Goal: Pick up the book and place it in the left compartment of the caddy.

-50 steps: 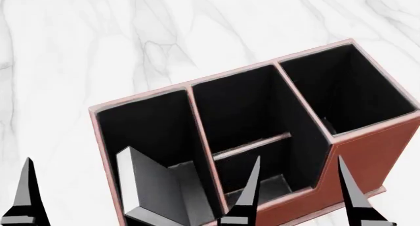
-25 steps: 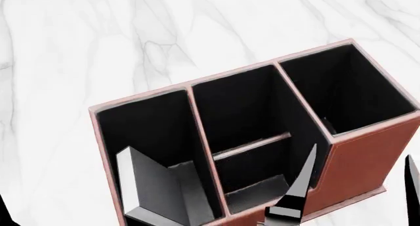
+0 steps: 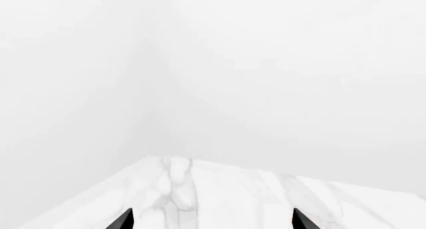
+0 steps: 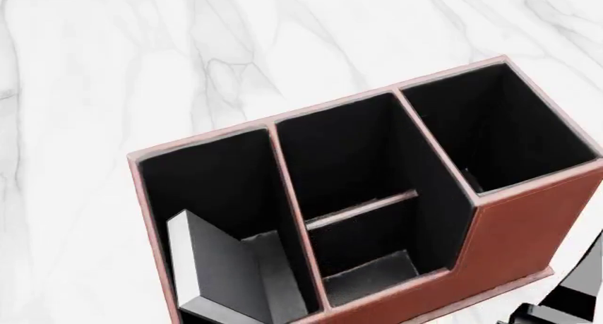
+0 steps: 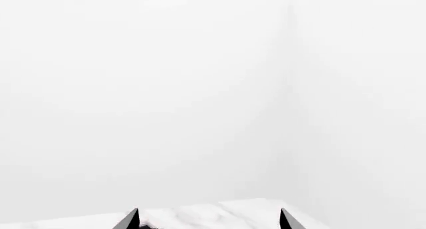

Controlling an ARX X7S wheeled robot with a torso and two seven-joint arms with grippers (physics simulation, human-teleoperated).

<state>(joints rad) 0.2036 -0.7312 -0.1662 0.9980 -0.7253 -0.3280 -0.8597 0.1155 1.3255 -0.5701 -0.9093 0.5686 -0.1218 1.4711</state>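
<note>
Nearest in the head view, a black part of the right gripper (image 4: pixel 577 296) shows at the lower right corner, just beside the caddy's front corner and apart from it. In the right wrist view its two fingertips (image 5: pixel 131 220) stand well apart with nothing between them. The left gripper (image 3: pixel 211 220) shows only in its own wrist view, fingertips (image 3: pixel 123 220) likewise spread wide and empty over the white marble table (image 3: pixel 220 194).

The reddish-brown caddy (image 4: pixel 527 232) stands on the table, turned at an angle. The book (image 4: pixel 222 267) sits in the left compartment (image 4: pixel 198 186), at its near end behind the low front wall, leaning tilted with its white page edge facing left; the compartment's far part shows only black lining. The middle bay (image 4: pixel 354 169), split by a cross-divider (image 4: pixel 363 207), holds nothing in either half. The taller squarish bay (image 4: pixel 495 126) at the right is also empty.

Beyond the caddy the veined marble runs on.
</note>
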